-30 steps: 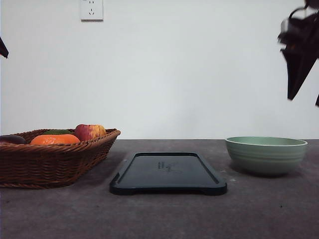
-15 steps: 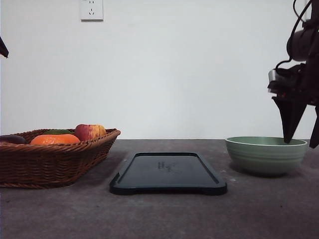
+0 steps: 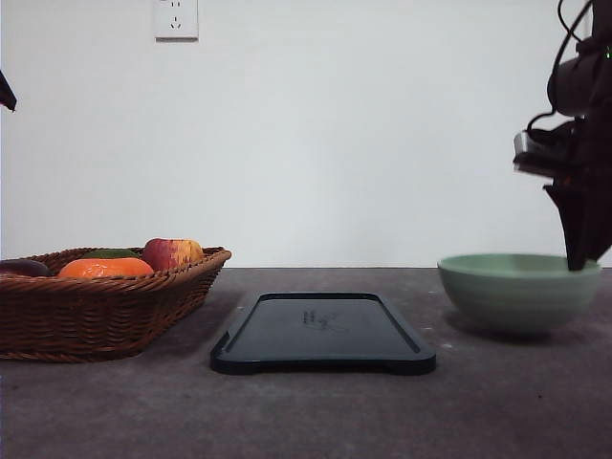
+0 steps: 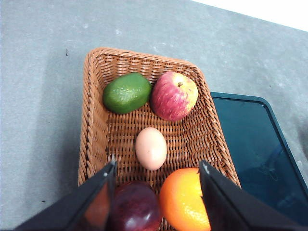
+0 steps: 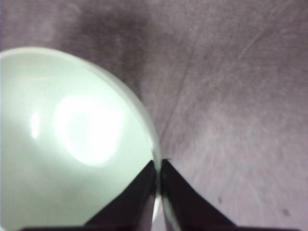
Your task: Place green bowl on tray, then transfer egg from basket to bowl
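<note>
green bowl (image 3: 519, 293), pale sage, apparently claw-pinched rim

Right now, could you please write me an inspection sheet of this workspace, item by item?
Surface: grey table, bare apart from the listed things.
Job's things: green bowl held just above the table, right of the tray, not on it; egg in the basket.
Clutter: apple, orange, green fruit, dark purple fruit, all in the basket.
Grippers: right pincer shut on the bowl's rim; left pincer open above the basket.
Cables: black cable on the right arm.
Surroundings: white wall, socket.
</note>
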{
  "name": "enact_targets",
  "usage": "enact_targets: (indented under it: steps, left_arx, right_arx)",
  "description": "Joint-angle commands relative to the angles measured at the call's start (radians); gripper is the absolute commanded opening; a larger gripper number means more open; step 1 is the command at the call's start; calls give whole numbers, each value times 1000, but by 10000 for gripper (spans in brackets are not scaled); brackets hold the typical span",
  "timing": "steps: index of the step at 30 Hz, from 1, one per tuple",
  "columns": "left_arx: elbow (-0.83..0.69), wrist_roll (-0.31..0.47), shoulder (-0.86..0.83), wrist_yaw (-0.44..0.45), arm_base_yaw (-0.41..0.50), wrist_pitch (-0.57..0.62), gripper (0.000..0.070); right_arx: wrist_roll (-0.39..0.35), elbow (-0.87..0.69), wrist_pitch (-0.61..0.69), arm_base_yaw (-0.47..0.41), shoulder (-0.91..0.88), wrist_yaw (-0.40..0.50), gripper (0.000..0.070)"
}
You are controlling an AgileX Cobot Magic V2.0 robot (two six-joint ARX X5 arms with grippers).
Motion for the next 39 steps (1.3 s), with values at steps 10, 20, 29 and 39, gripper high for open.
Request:
enact_targets:
  steps: [10,20,29,39]
  left_arx:
    - [21,-1,6,3,0,7,341]
    - [21,-1,6,3,0,6,341]
    - [21,-1,6,3,0,6,341]
    - [21,-1,6,3,0,6,341]
  right_arx:
    - [-4,293,-169,144,29,-4,0]
    - [25,447,-139,326,168,-4,0]
    - [30,477,-90,413,282,0,0]
    - [31,477,-64,433,357,48,0]
